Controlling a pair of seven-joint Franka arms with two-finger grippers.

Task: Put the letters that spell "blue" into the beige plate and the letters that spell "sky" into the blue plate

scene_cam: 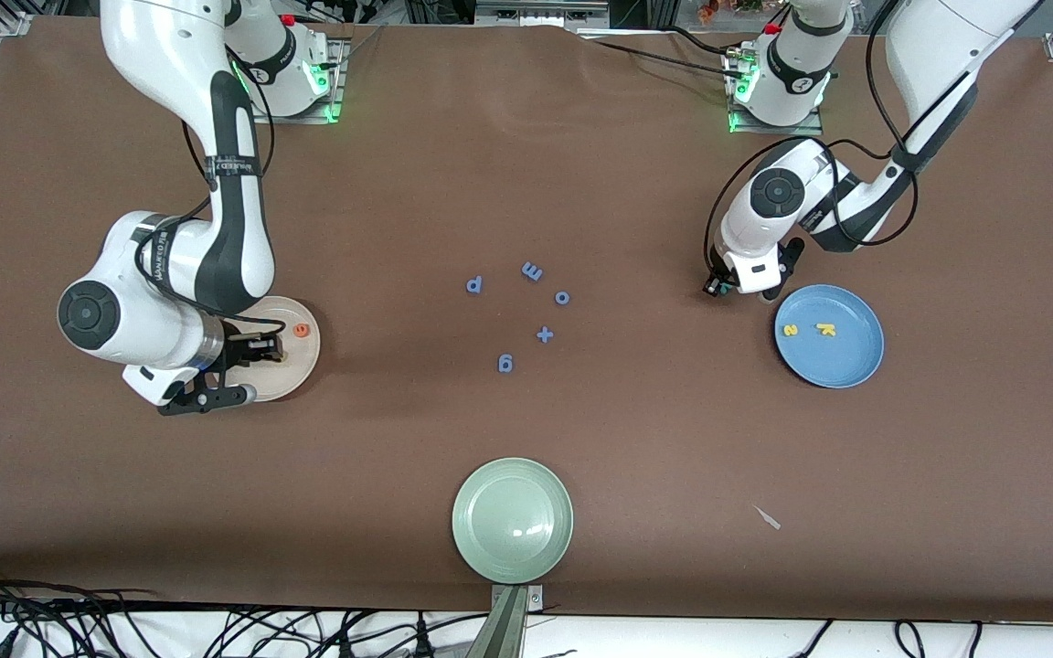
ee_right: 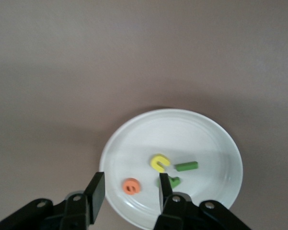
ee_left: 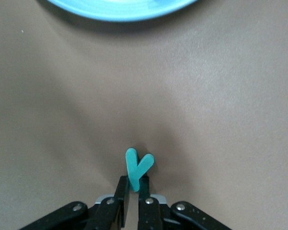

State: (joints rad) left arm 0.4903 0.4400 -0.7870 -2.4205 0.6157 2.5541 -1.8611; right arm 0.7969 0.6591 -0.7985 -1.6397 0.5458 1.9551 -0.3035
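A: Start with the biggest things. What sits on the table (scene_cam: 526, 164)?

B: Brown cloth over the whole top. The right arm reaches down to the beige plate (scene_cam: 305, 358) at its own end of the table. The left arm bends down next to the blue plate (scene_cam: 842, 361) at the left arm's end. A pale green plate (scene_cam: 513, 519) lies at the edge nearest the front camera, midway between the two ends.

A: And the grippers?

B: The right gripper (ee_right: 129, 194) hangs over the beige plate with its fingers apart and nothing between them. The left gripper (ee_left: 134, 191) is just beside the blue plate, toward the middle of the table, and its fingers are clamped on the teal y (ee_left: 137, 166), which stands upright between the tips, down at the cloth.

A: What is in the beige plate?

B: The right wrist view shows four letters there: the orange e (ee_right: 131, 186), the yellow u (ee_right: 159, 162), the dark-green l (ee_right: 186, 166) and the green b (ee_right: 171, 181), which is partly hidden by a finger. The u and the l are touching or nearly so; I cannot tell which.

A: In the blue plate?

B: The yellow s (scene_cam: 790, 330) and the yellow k (scene_cam: 825, 329), side by side, apart from each other.

A: Anything else?

B: A loose cluster of blue letters (scene_cam: 532, 270) and a blue plus sign (scene_cam: 544, 334) at mid-table, well apart from all three plates. A small pale scrap (scene_cam: 768, 518) lies nearer the front camera than the blue plate.
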